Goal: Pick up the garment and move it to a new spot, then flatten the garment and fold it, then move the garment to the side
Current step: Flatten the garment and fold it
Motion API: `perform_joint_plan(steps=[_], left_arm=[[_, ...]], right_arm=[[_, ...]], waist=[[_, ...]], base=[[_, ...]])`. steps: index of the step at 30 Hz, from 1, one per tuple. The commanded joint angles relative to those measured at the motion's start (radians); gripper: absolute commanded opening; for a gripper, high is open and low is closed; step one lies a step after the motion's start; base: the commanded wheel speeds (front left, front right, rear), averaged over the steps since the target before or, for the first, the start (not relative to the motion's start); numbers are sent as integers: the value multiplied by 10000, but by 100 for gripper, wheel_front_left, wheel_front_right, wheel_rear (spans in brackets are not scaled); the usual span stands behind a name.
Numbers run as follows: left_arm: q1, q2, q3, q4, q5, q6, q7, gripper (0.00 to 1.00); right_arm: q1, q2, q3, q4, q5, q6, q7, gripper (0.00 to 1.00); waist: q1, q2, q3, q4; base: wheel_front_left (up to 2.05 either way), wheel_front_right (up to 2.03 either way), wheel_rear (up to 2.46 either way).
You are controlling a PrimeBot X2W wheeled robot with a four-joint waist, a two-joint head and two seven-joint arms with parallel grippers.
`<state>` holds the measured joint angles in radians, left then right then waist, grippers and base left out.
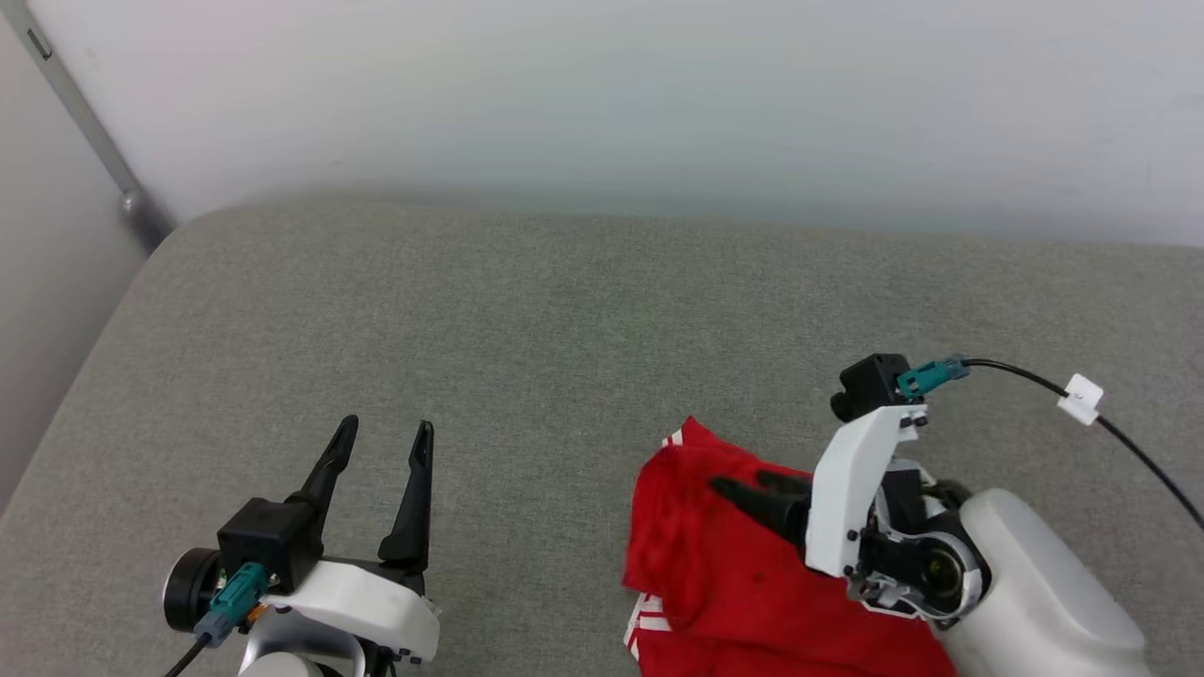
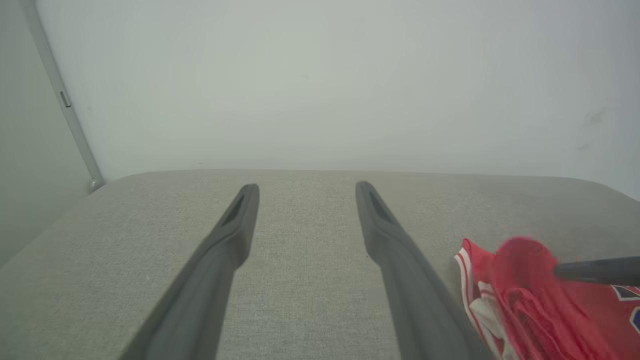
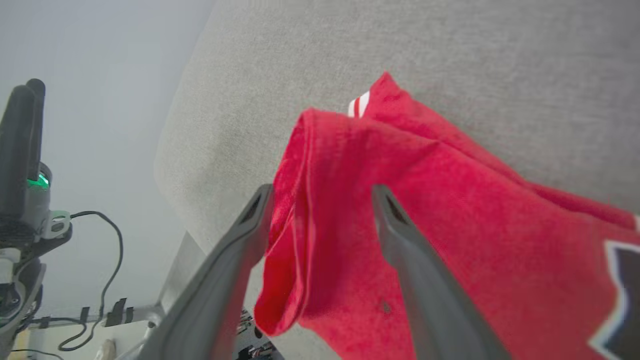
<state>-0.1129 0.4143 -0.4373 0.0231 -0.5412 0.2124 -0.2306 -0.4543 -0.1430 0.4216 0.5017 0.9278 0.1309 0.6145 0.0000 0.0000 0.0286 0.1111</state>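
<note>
Cloth of a red jersey T-shirt with red-and-white striped trim (image 1: 715,564) is seen folded in layers on the near right part of a grey, woven-fabric worktop with rounded corners (image 1: 564,329), which is backed by a plain pale wall (image 1: 602,94). The shirt (image 3: 450,210) is folded over rather than laid flat. In the right wrist view a raised fold is shown along one edge, a short strip of striped trim (image 3: 359,104) is seen at the far corner, and part of a black, white-edged letter (image 3: 620,280) is cut off by the edge of the picture.

The right hand (image 1: 736,481) is held low over the shirt, with its two long dark fingers pointed toward the robot's left. The fingers are set apart at a moderate width, and the raised fold is straddled by them in the right wrist view (image 3: 322,192). Whether the cloth is touched by either finger cannot be told. In the left wrist view one finger of this hand (image 2: 600,270) is seen beside a blurred red hump of the shirt (image 2: 525,260).

The left hand (image 1: 388,428) is held at the near left, well apart from the shirt. Its fingers are spread wide and pointed toward the wall, and bare worktop is seen between them (image 2: 306,189).

A thin black cable with a white tag (image 1: 1080,397) is led away from the right wrist.
</note>
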Motion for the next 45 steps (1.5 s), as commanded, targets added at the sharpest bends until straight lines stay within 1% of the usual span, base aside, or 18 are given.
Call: perform_joint_plan(steps=[1, 4, 6, 8, 10, 13, 15, 18, 20, 22, 25, 28, 33, 39, 45], left_arm=[[55, 10, 27, -6, -37, 29, -38, 100], [152, 43, 44, 1, -57, 61, -51, 100], [206, 53, 50, 10, -60, 80, -54, 100], [253, 76, 66, 20, -77, 119, -51, 100], [308, 104, 93, 30, -103, 152, -60, 100], [434, 145, 127, 41, -146, 189, -75, 100], [518, 161, 136, 50, -149, 241, -93, 100], [641, 214, 194, 62, -163, 330, -102, 100], [728, 234, 222, 78, -167, 352, -119, 100], [808, 256, 263, 81, -165, 423, -130, 100], [949, 288, 313, 112, -189, 492, -147, 100], [1093, 300, 352, 120, -199, 535, -177, 100], [1240, 321, 366, 124, -211, 608, -189, 100], [1284, 324, 389, 149, -275, 639, -182, 100], [1187, 284, 417, 199, -318, 620, -206, 100]], right_arm=[[47, -325, 124, -202, -380, -4, -216, 100], [256, -1037, 248, -606, -1498, -4, -844, 100], [450, -1364, -21, -728, -2193, -4, -1330, 100], [667, -1695, -494, -855, -3004, -4, -1869, 100], [1024, -1852, -1047, -1028, -3665, -4, -2339, 100], [1573, -2042, -2263, -1435, -4628, -4, -3115, 100], [2042, -1966, -3024, -1815, -5240, -4, -3581, 100], [2690, -1611, -4056, -2676, -6032, -4, -4233, 100], [3119, -1330, -4521, -3294, -6419, -4, -4605, 100], [3537, -1031, -4731, -3929, -6657, -4, -4949, 100], [4161, -642, -4713, -4722, -6866, -4, -5282, 100], [4675, -333, -4539, -5280, -6965, -4, -5376, 100], [5337, 141, -4612, -5761, -7102, -6, -5402, 100], [5472, 313, -4518, -5969, -7209, -6, -5304, 100], [5449, 292, -4486, -6139, -7276, -6, -5261, 100]], waist=[[0, 0, -76, -113], [0, 0, -165, -301], [0, 0, -233, -415], [0, 0, -300, -520], [0, 0, -368, -634], [0, 0, -422, -779], [0, 0, -465, -867], [0, 0, -534, -960], [0, 0, -584, -996], [0, 0, -632, -1032], [0, 0, -706, -1076], [0, 0, -768, -1118], [0, 0, -847, -1164], [0, 0, -858, -1272], [0, 0, -839, -1272]], base=[[0, 0, 0], [0, 0, 0], [0, 0, 0], [0, 0, 0], [0, 0, 0], [0, 0, 0], [0, 0, 0], [0, 0, 0], [0, 0, 0], [0, 0, 0], [0, 0, 0], [0, 0, 0], [0, 0, 0], [0, 0, 0], [0, 0, 0]])
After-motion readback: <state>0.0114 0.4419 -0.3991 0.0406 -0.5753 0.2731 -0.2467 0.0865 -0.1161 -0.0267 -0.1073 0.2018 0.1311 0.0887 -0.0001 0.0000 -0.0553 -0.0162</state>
